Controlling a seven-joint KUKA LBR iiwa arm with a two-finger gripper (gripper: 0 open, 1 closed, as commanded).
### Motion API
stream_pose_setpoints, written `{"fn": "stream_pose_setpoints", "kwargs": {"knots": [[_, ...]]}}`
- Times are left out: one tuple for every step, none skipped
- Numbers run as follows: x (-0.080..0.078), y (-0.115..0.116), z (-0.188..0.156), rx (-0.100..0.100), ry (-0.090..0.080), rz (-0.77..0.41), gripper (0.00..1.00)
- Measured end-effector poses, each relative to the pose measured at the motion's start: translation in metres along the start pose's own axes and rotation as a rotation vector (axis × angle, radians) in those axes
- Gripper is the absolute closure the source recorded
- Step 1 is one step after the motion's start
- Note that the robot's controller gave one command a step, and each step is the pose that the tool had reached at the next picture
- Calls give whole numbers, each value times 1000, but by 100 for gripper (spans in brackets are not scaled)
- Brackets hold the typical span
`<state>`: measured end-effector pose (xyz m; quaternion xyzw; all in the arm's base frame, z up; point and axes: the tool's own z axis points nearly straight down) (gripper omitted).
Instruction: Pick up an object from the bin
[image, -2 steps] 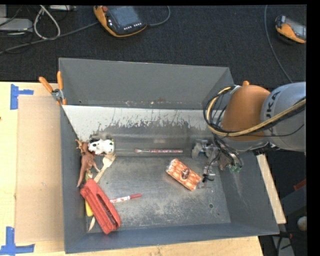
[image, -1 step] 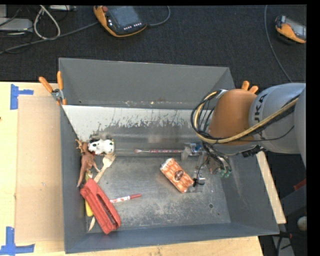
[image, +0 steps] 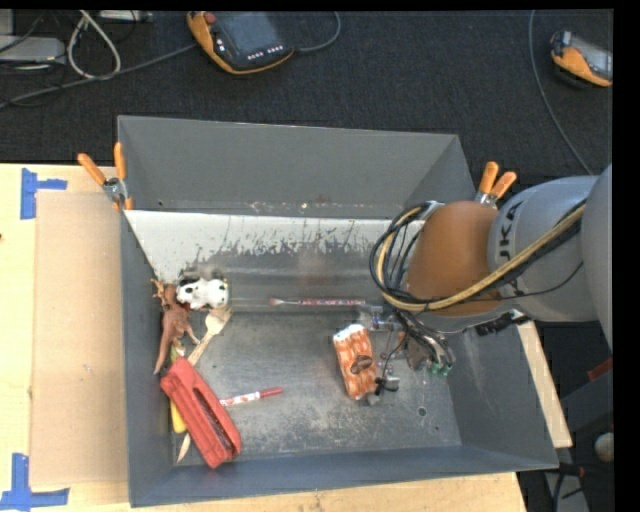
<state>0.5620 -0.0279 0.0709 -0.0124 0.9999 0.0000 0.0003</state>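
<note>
My gripper (image: 386, 372) is low in the right half of the bin, under the orange wrist cover. Just to its left, touching or nearly touching it, lies a small orange block with a white pattern (image: 352, 362), flat on the bin floor. Whether the block sits inside the gripper or only beside it cannot be made out. A thin red and white pen (image: 250, 397) lies further left on the floor.
Along the left wall lie a flat red ribbed piece (image: 203, 412) over a yellow stick (image: 177, 418), a brown toy dinosaur (image: 171, 330), a pale wooden spoon (image: 207, 334) and a white toy cow with black spots (image: 205, 293).
</note>
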Motion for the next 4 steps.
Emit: {"fn": "stream_pose_setpoints", "kwargs": {"knots": [[-39,19,1,-2,-4,24,100],[-39,19,0,-1,-4,23,100],[-28,30,-73,-2,1,13,100],[-26,17,-156,-3,5,46,100]]}}
